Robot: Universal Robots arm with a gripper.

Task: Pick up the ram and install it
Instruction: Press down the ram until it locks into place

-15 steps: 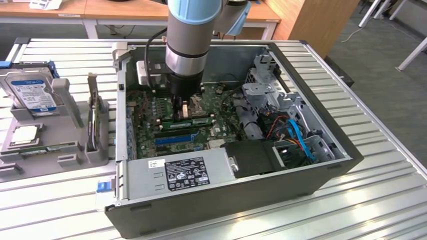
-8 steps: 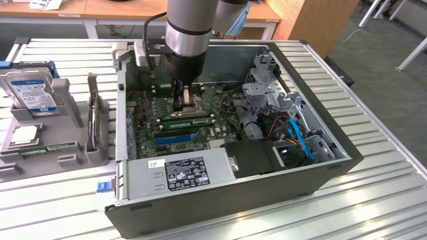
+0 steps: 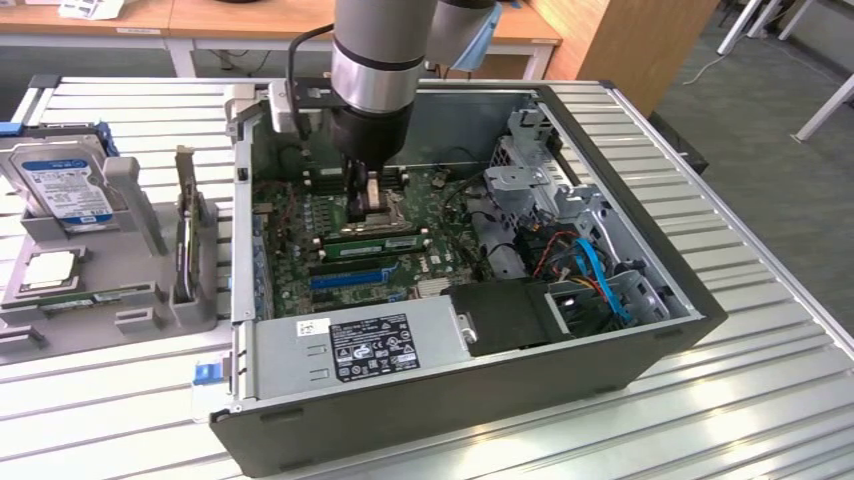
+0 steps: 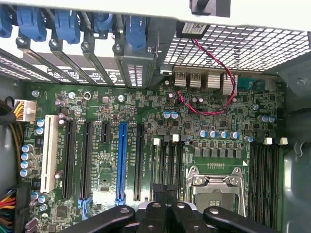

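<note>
ram [image 3: 375,243] seated beside gripper [image 3: 363,205]

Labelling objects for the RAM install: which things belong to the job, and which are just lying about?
Job: gripper, ram, black memory slots, motherboard.
Lying about: hard drive, processor chip, power supply.

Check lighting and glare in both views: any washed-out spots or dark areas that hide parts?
Exterior view: even room light, soft sheen on the ribbed metal table; the arm shades the motherboard beneath it. Wrist view: the perforated case wall is blown out bright, the motherboard is evenly lit and readable, and the gripper is a dark, detail-poor shape.
</note>
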